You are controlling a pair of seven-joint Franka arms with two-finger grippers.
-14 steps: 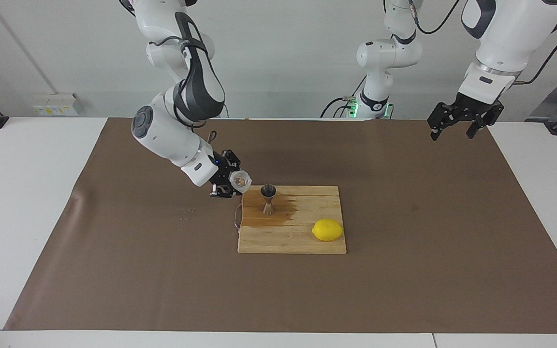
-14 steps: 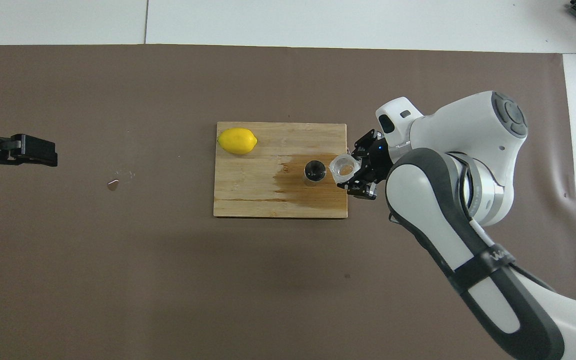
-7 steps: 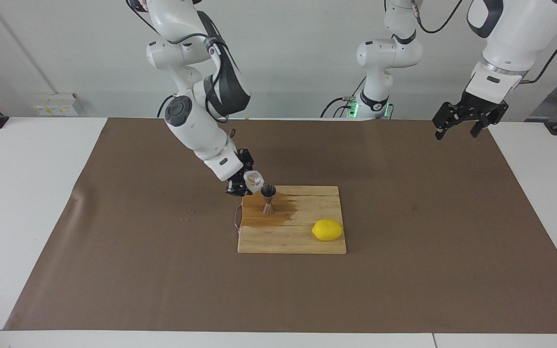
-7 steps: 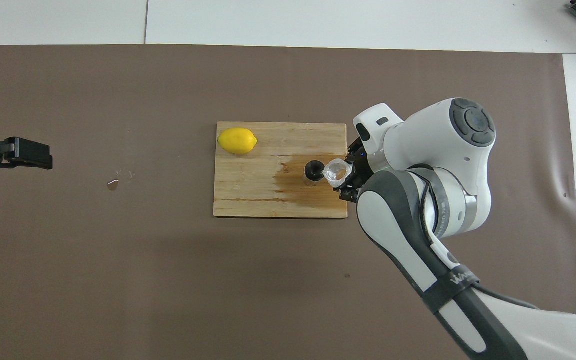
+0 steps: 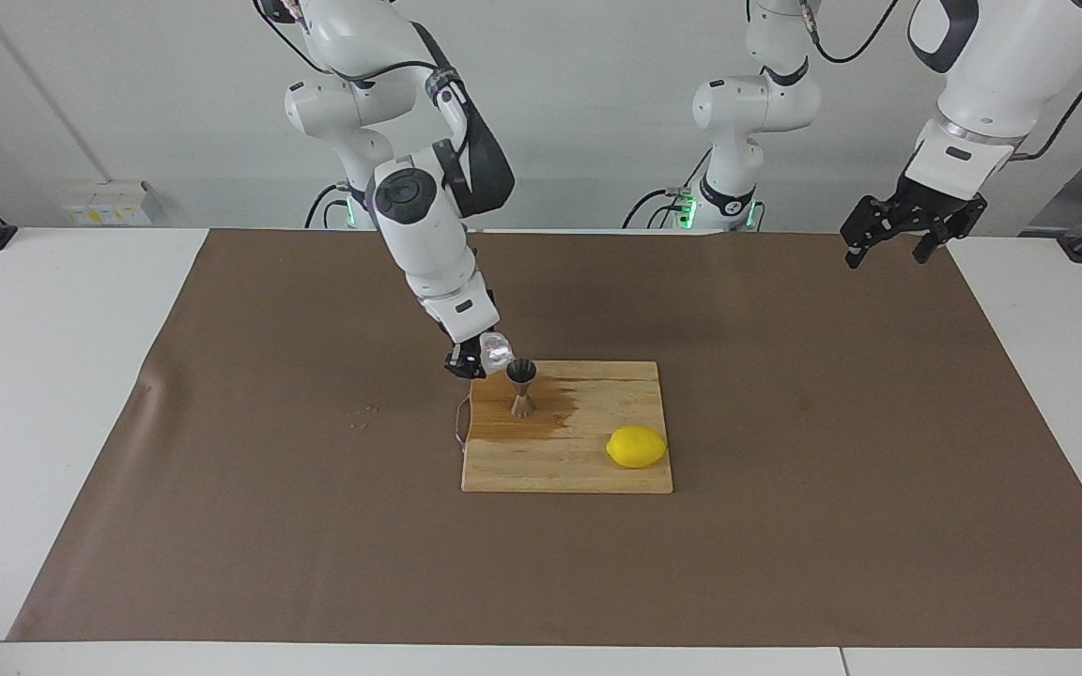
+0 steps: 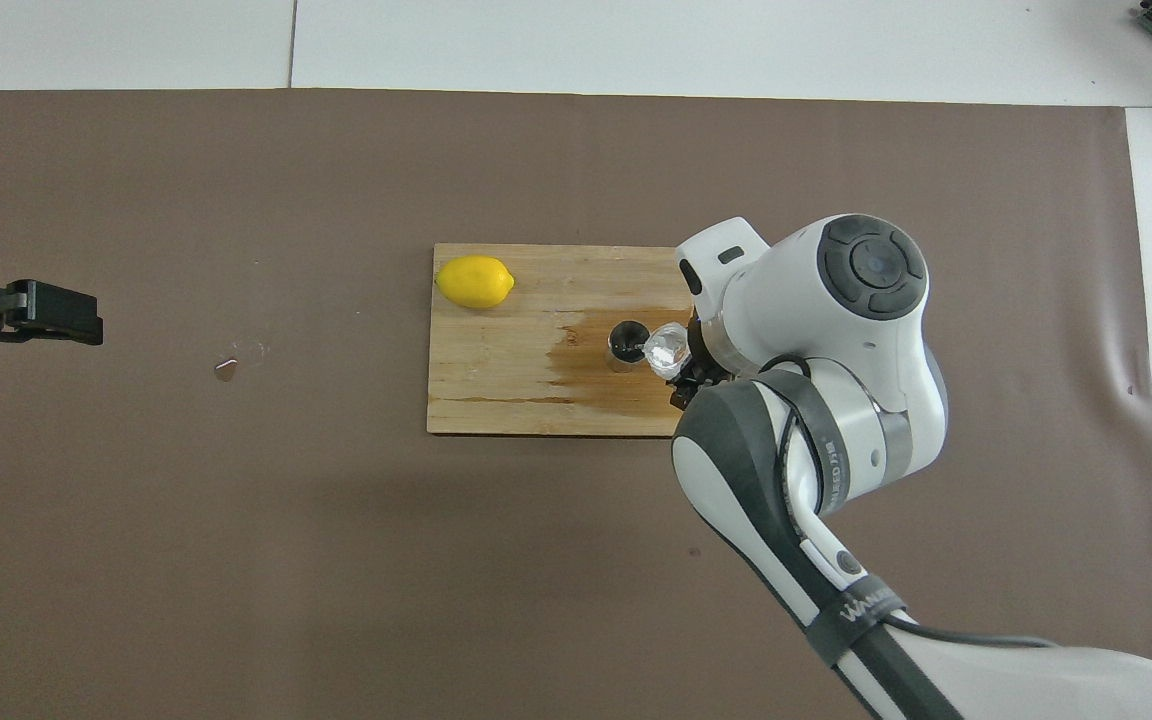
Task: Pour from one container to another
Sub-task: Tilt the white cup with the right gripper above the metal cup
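Observation:
My right gripper [image 5: 477,358] is shut on the small clear glass cup [image 5: 497,351] and holds it tipped, its mouth against the rim of the steel jigger [image 5: 522,387]. The jigger stands upright on the wooden board [image 5: 597,469], on a wet patch. In the overhead view the cup [image 6: 666,346] sits beside the jigger's open top [image 6: 626,345], and my right gripper [image 6: 684,364] is mostly hidden under its own arm. My left gripper [image 5: 890,246] hangs open and empty in the air over the mat's corner at the left arm's end, waiting; it also shows in the overhead view [image 6: 46,312].
A yellow lemon [image 5: 636,446] lies on the board's corner farthest from the robots, also seen in the overhead view [image 6: 475,281]. A dark wet stain [image 5: 555,413] spreads around the jigger. Small drops of water lie on the brown mat [image 5: 785,526].
My right arm has swung upright and carried the cup from the board's edge to the jigger's rim, tipping it further. My left gripper has barely shifted.

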